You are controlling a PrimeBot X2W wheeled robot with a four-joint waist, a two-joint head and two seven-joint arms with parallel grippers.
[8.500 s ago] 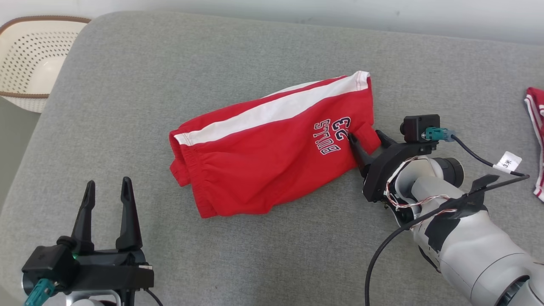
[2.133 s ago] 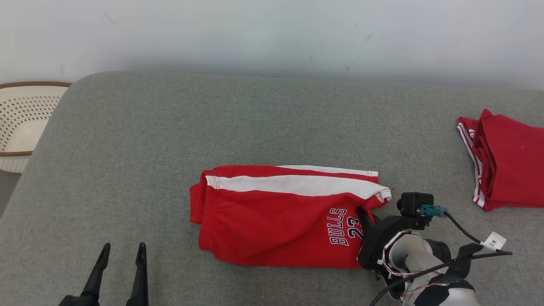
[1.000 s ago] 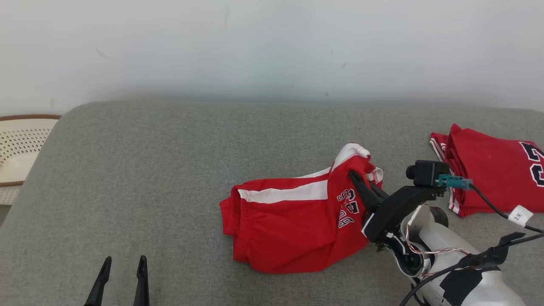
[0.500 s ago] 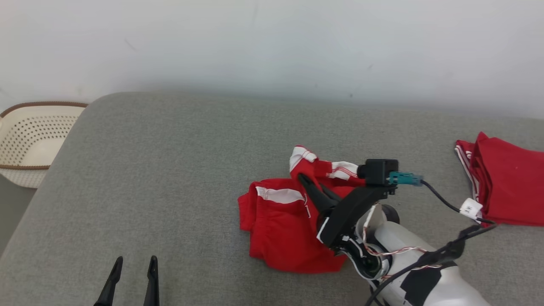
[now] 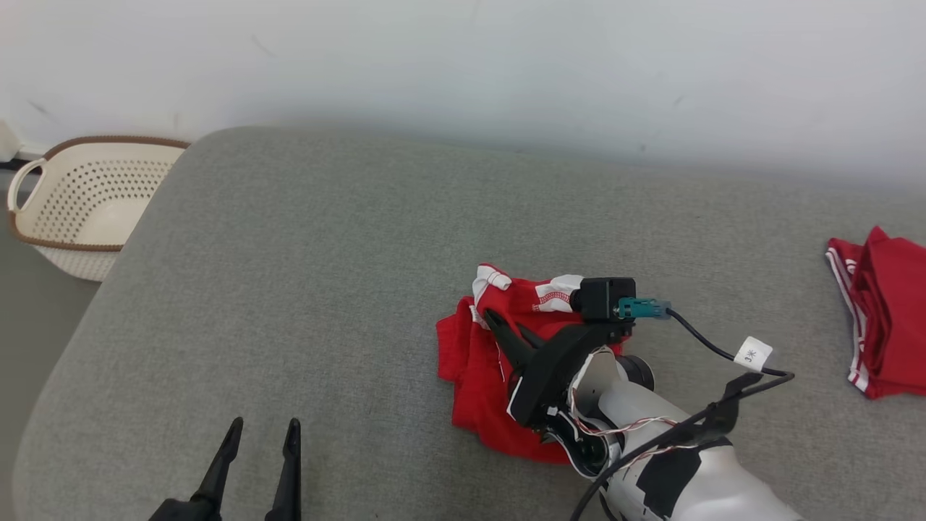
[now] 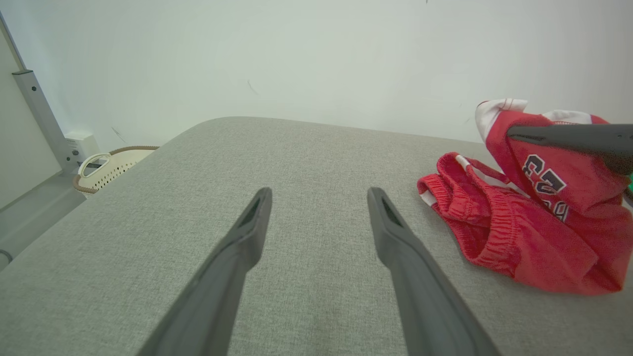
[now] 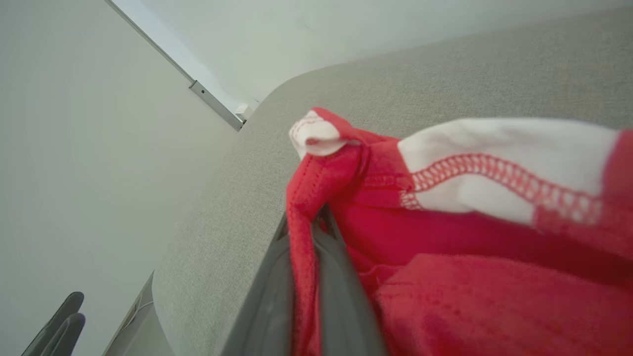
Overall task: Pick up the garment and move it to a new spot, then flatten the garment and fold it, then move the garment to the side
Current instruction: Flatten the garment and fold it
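The garment is a pair of red shorts with a white side stripe, lying bunched on the grey cushion right of centre. My right gripper is shut on its leg hem, holding that end lifted and doubled back over the rest. In the right wrist view the two fingers pinch red cloth between them, with the white hem just beyond. My left gripper stands open at the lower left, well clear of the garment. In its own view its fingers are spread over bare cushion.
A cream perforated basket stands off the cushion's far left corner. Another red garment lies folded at the right edge. A pale wall runs behind. The cushion's rounded left edge drops away near my left gripper.
My right gripper has carried the leg hem leftward over the garment, doubling the cloth up into a shorter heap. The head view has also shifted. The left gripper stays open.
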